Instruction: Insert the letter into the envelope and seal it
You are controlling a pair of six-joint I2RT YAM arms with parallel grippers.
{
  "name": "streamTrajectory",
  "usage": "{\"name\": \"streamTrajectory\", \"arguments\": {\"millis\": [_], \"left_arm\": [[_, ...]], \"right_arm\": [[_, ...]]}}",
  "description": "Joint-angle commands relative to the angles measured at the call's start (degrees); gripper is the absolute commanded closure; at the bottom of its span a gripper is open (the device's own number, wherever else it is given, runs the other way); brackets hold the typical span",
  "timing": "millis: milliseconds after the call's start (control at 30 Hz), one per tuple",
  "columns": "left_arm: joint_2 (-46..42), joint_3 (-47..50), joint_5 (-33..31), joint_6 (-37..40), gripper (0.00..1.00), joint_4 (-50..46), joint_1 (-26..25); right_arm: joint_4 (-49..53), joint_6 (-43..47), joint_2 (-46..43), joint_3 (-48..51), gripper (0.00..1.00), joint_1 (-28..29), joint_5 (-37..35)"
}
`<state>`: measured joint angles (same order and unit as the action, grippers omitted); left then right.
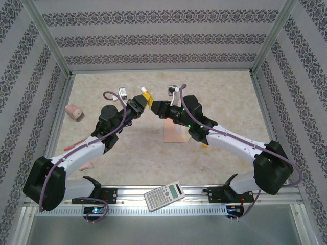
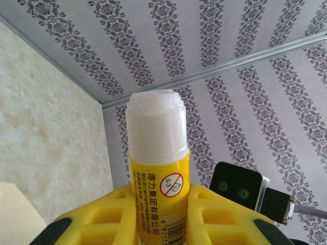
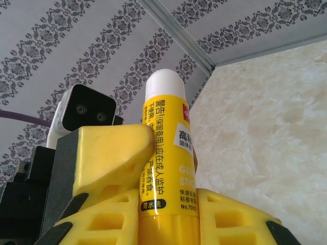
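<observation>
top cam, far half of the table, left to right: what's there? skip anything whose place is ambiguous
pink object → glue stick → envelope

The table [image 1: 225, 102] has a pale beige, mottled stone-like top, fenced by patterned walls on three sides. A metal rail runs along its near edge. The peach envelope [image 1: 172, 133] lies flat near the middle, its right part hidden under an arm [image 1: 230, 138]. Far to the left, well apart from it, sits a small pink object [image 1: 75, 112] (too small to name). A grey calculator [image 1: 164, 195] rests tilted across the near rail, between the two arm bases. A thin reddish strip [image 1: 73, 146] and a peach scrap [image 1: 90, 166] show beside the left arm; I cannot tell what they are.
</observation>
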<state>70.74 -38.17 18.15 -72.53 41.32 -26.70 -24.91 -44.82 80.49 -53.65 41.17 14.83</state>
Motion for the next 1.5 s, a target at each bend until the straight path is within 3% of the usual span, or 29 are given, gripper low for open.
{"name": "streamTrajectory", "arguments": {"millis": [0,133,367,633,900,1200,1267,1400,1467], "left_arm": [[-1.96,-0.67,-3.09,3.41,0.75,-2.12,0.93],[-2.23,-0.65,-3.17,3.75,0.72,-2.29,1.11],[-4.53,-1.34,-3.6,6.82,0.57,-7.21,2.49],[-6.67,-6.7,-2.58,16.7,0.51,-22.68,4.37],[-3.53,-20.21,-4.94,39.6,0.48,-51.92,4.44],[8.69,-32.79,-4.71,57.18,0.47,-69.67,4.38],[12.06,-34.96,-3.19,59.62,0.52,-71.47,4.28],[18.82,-36.95,-1.62,62.43,0.83,-70.89,2.79],[21.99,-37.65,-1.38,63.11,0.92,-69.97,1.67]], "right_arm": [[-1.48,0.95,-3.4,0.56,0.87,-1.88,-6.44],[-1.53,1.07,-3.76,0.65,0.87,-2.11,-6.51],[-1.07,1.08,-4.44,1.26,0.87,-2.65,-6.5],[3.71,2.0,-6.33,1.19,0.87,-4.03,-7.39],[24.26,4.87,-8.75,-4.44,0.87,-7.29,-8.47],[50.09,11.47,-7.29,-14.31,0.88,-12.36,-6.75],[53.98,12.53,-6.73,-15.69,0.88,-13.36,-6.32],[60.65,14.1,-4.64,-17.84,0.89,-14.27,-5.62],[62.53,14.46,-3.58,-18.03,0.89,-14.22,-5.23]]}}
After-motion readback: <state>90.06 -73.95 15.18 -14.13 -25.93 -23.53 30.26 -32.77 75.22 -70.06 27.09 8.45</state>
